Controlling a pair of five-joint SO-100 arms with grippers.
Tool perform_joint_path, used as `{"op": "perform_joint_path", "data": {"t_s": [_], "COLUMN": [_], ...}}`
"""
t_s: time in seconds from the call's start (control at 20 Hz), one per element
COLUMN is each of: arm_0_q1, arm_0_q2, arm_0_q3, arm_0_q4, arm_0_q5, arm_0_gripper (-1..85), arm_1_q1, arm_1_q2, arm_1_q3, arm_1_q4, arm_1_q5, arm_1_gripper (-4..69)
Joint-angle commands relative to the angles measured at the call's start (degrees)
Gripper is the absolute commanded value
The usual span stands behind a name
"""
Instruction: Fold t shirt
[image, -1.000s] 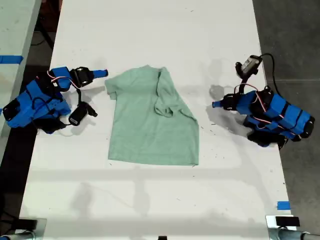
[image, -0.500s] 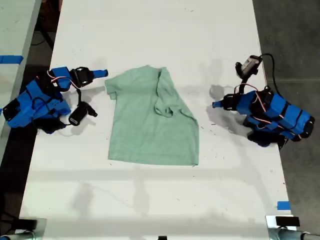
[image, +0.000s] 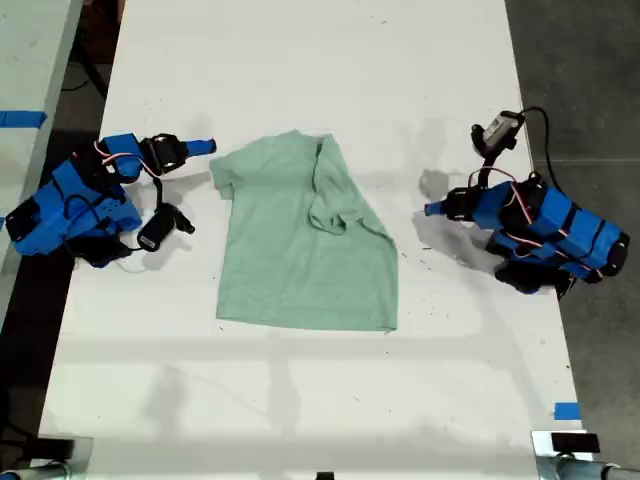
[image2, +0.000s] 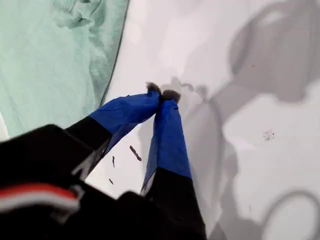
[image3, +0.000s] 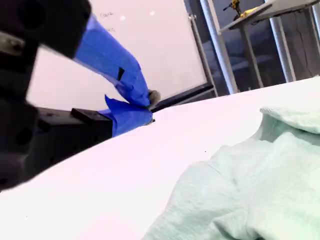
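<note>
At the exterior view's left, the second gripper (image: 205, 147) sits clenched on nothing, just beside the t shirt (image: 300, 250), which lies mid-table (image: 300, 60) with one side folded over. At the exterior view's right, the first gripper (image: 431, 209) rests near the shirt, tips pressed together, empty.

White table (image: 300, 60) spans the exterior view. 1 t shirt (image: 300, 250) lies flat at frame centre. Blue tape (image: 566, 411) sits lower right.
</note>
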Motion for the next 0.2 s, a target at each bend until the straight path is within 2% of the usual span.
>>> {"op": "perform_joint_path", "data": {"t_s": [0.0, 0.15], "arm_0_q1": [-0.53, -0.53], "arm_0_q2": [0.44, 0.44], "arm_0_q3": [2.11, 2.11], "arm_0_q4": [0.09, 0.09], "arm_0_q5": [-1.49, -1.49], "arm_0_gripper": [-0.3, -0.3], "arm_1_q1": [0.35, 0.35], "arm_1_q2": [0.7, 0.7], "arm_1_q3": [1.93, 1.93], "arm_1_q4": [0.26, 0.26], "arm_1_q5": [0.44, 0.44], "arm_1_gripper": [1.2, 1.2]}}
